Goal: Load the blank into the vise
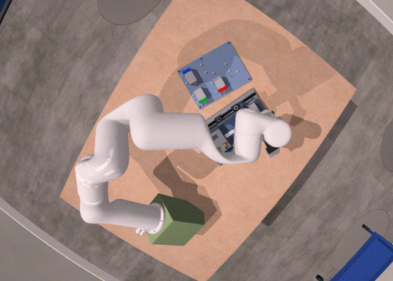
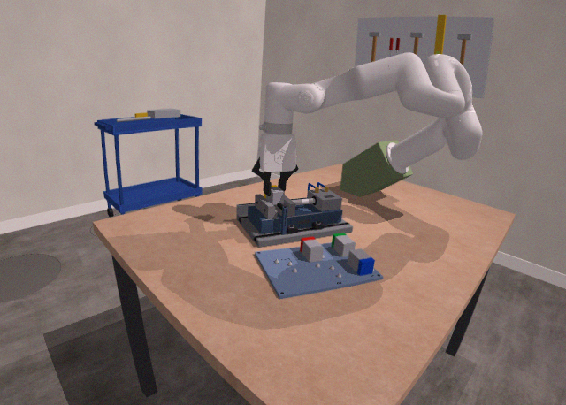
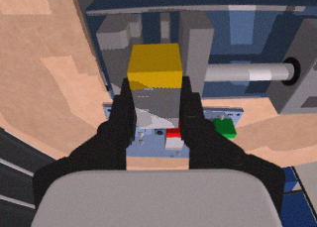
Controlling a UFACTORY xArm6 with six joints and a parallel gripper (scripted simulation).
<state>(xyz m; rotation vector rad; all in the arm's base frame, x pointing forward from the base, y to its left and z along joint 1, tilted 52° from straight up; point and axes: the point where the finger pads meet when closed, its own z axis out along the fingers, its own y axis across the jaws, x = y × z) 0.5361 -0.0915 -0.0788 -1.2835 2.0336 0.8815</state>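
My gripper point(image 3: 157, 90) point(image 2: 274, 189) is shut on the grey blank with the yellow end point(image 3: 154, 65) point(image 2: 275, 191). It holds the blank above the vise point(image 2: 297, 217) point(image 1: 221, 113), over the gap between the fixed jaw point(image 3: 115, 35) point(image 2: 263, 205) and the moving jaw point(image 3: 195, 44) point(image 2: 288, 204). The yellow end points away from the infeed plate point(image 1: 221, 56) point(image 2: 302, 282) point(image 3: 234, 114). I cannot tell whether the blank touches the low bars. The red-ended blank point(image 1: 220, 84) point(image 2: 312, 248) point(image 3: 173, 136), the green-ended blank point(image 1: 201, 95) point(image 2: 342, 243) point(image 3: 225, 128) and the blue-ended blank point(image 1: 190, 76) point(image 2: 361, 261) lie on the infeed plate. In the top view the arm hides the gripper.
The hose-side end block point(image 2: 325, 202) point(image 3: 297, 85) and the screw rod point(image 3: 248, 72) lie to the right of the moving jaw. The green robot base point(image 1: 177, 219) point(image 2: 370, 172) stands at the table's far side. A blue cart point(image 2: 149, 122) stands on the floor.
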